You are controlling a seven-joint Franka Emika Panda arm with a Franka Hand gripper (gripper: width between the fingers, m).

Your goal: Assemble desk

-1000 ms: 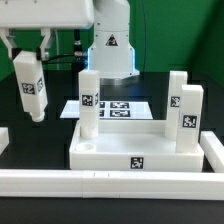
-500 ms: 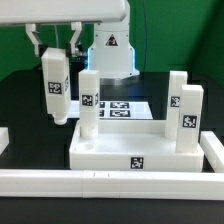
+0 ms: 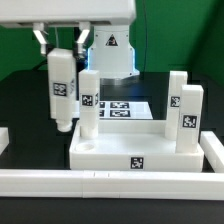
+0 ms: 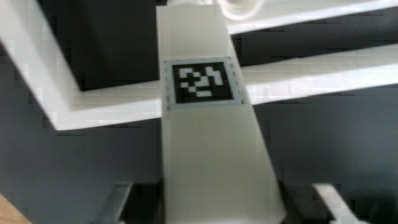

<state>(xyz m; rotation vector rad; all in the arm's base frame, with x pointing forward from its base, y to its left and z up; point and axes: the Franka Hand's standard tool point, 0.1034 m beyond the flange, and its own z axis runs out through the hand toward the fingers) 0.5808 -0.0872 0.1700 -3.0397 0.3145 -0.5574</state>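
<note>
In the exterior view we see the pincer at upper left, clamped on the top of a leg block that hangs upright above the black bench, just left of the tabletop, where three more legs stand. The wrist view only gives us that held leg's tag up close, plus a bit of tabletop rim behind it.

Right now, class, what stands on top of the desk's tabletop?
Three legs stand upright on the tabletop: one at the exterior view's left, two at its right. A fourth leg hangs in the hand beside it. Their joints are hidden.
</note>
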